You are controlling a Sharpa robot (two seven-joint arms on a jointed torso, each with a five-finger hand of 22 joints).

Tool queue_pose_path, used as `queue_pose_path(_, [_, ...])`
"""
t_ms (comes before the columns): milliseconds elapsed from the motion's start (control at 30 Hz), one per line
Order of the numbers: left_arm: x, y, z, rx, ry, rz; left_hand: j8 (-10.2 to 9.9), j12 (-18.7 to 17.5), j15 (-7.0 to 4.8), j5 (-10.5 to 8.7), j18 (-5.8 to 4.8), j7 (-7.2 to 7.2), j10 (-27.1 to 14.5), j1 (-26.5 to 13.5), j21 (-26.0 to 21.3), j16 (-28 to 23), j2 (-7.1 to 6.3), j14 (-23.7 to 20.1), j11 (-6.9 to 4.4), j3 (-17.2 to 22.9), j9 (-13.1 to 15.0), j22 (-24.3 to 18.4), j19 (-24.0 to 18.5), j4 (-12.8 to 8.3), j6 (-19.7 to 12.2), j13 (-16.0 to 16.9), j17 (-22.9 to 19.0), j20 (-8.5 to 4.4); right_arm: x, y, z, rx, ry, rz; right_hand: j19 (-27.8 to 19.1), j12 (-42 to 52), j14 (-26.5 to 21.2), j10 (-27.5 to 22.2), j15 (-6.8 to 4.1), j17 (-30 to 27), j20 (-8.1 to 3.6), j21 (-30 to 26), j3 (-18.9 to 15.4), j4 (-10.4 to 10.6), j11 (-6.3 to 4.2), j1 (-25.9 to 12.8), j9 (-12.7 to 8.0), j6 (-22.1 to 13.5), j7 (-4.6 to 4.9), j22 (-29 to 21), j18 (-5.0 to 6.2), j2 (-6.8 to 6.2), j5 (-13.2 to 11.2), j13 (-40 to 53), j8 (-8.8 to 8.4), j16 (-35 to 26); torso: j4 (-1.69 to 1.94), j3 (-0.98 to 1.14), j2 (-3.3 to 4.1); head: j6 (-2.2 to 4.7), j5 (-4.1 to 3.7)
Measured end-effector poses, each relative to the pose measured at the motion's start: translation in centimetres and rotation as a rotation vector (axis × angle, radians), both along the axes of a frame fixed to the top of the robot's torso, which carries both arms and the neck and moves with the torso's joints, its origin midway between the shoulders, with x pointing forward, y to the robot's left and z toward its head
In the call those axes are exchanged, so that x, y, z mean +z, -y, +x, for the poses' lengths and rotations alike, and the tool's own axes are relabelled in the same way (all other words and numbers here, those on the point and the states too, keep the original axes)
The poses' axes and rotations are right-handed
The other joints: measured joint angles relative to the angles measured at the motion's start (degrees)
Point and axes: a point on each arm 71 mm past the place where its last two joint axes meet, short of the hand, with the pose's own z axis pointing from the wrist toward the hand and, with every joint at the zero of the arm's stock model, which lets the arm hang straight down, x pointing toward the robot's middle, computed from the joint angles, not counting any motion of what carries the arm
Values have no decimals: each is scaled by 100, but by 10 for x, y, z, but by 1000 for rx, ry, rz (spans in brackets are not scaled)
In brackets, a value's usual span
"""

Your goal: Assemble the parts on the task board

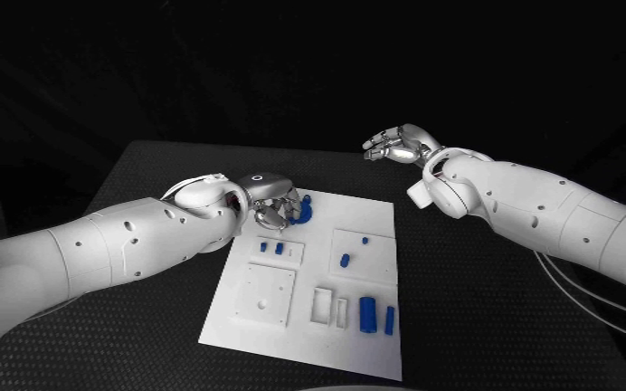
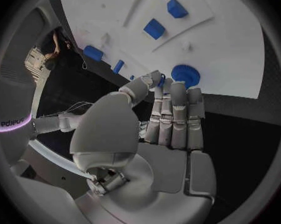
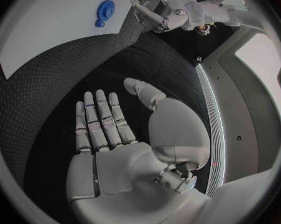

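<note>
Parts, small and blue, lie spread over the white task board (image 1: 294,328), which sits in the middle of the black table (image 1: 156,174). The left hand (image 1: 271,203) hangs over the board's far left corner with its fingers (image 2: 178,119) bent side by side, their tips just beside a round toothed blue gear (image 2: 186,75) that lies flat on the board at that corner; the thumb and fingertips pinch a small blue piece. Out from that hand, two small blue pegs (image 1: 270,248) stand in a raised square block nearer the left edge, another pair (image 1: 352,253) sits in a square recess toward the right edge, and two longer blue pieces (image 1: 377,316) lie close to the near right corner. The right hand (image 1: 402,145) hovers over bare table beyond the board's far right corner, fingers apart and holding nothing.
</note>
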Motion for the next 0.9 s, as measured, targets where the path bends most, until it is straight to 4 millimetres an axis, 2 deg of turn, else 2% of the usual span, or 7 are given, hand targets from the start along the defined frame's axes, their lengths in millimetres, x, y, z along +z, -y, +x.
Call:
queue_pose_path(400, [-4, -22, 6, 44, -32, 51, -2, -15, 8, -2, -6, -1, -1, -15, 0, 0, -15, 8, 0, -1, -3, -1, 0, -1, -3, -8, 1, 0, 0, 1, 0, -1, 0, 0, 21, 0, 0, 0, 0, 1, -21, 0, 0, 0, 0, 0, -5, 0, 0, 3, 0, 0, 0, 0, 0, 0, 3, -5, 4, -18, 3])
queue_pose_path(700, [-9, -21, 9, 44, -42, 94, 11, -31, 10, -3, -15, -9, -2, -23, 0, 0, -24, 8, 0, -2, -9, -2, 0, -1, -11, -8, 1, 1, 0, 0, 0, 0, 0, 0, 21, 0, 0, 0, 0, 1, -21, 0, 0, 0, 0, 0, -4, 0, 0, 9, 0, 0, 0, 0, 0, 0, -1, -9, 5, -8, 80])
queue_pose_path(900, [-12, -20, 10, 41, -47, 114, 11, -14, 11, -14, -21, -9, -2, -29, 0, 0, -30, 7, 0, 12, -7, -2, 0, -15, -12, -8, 1, 1, 0, 0, 0, 0, 0, 0, 21, 0, 0, 0, 0, -2, -21, 0, 0, 0, 0, 0, -4, 0, 0, 14, 0, 0, 0, 0, 0, 0, -4, -7, 5, -7, 91])
